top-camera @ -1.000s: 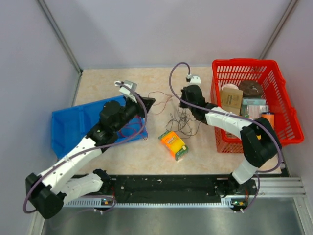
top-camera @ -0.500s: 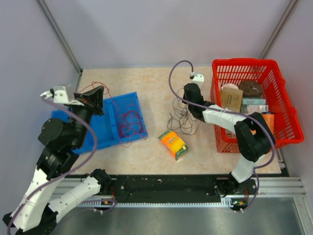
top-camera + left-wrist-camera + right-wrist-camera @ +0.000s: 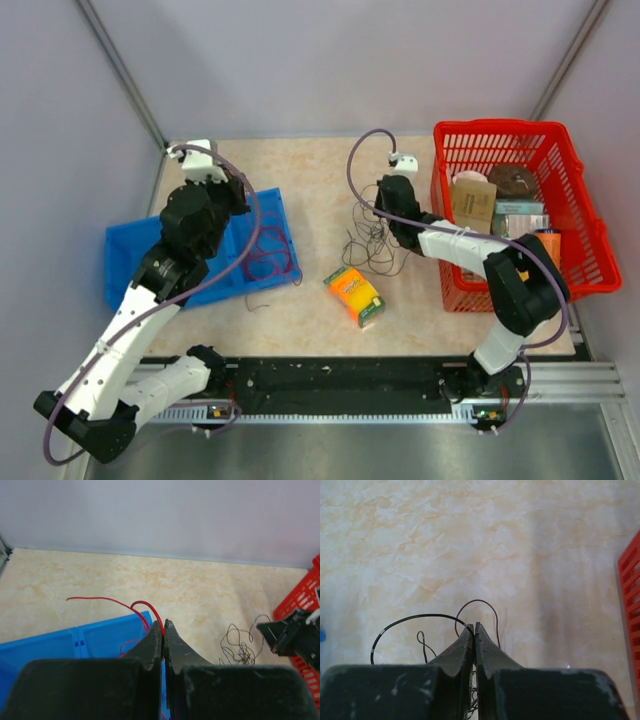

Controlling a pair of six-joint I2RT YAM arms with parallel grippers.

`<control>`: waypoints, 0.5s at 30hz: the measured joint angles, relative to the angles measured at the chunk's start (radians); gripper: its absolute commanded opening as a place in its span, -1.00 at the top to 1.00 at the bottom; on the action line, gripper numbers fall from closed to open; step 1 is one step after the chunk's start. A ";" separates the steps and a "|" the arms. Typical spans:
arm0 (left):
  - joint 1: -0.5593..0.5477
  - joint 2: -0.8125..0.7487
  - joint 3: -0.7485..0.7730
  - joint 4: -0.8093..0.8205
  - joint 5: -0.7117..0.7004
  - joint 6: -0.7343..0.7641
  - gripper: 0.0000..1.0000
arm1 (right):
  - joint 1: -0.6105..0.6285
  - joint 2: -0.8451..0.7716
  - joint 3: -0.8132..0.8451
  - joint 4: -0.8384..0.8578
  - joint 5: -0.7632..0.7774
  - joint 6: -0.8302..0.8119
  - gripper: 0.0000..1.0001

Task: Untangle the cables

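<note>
Two pinched-shut hands: my left hand (image 3: pixel 163 625) holds the red cable (image 3: pixel 100 599) over the blue bin (image 3: pixel 50 645), my right hand (image 3: pixel 474 627) the blackish cable (image 3: pixel 410 617), well apart near the middle of the counter (image 3: pixel 310 300).

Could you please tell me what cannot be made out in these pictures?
Top view: how the dark cables cross; the strands are too thin.
Right wrist: whether the shut right gripper pinches a strand; the contact is hidden.
Left wrist: the red cable inside the blue bin; the left gripper blocks it.
</note>
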 measured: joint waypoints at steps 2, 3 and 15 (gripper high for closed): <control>0.037 0.016 0.022 -0.004 0.017 -0.007 1.00 | 0.000 0.000 0.000 0.003 -0.004 -0.001 1.00; 0.051 0.026 0.044 -0.007 0.026 -0.008 1.00 | 0.000 0.000 0.000 0.003 -0.006 -0.001 1.00; 0.087 0.073 0.296 0.051 0.069 0.022 1.00 | 0.000 0.000 0.000 0.022 -0.019 -0.008 1.00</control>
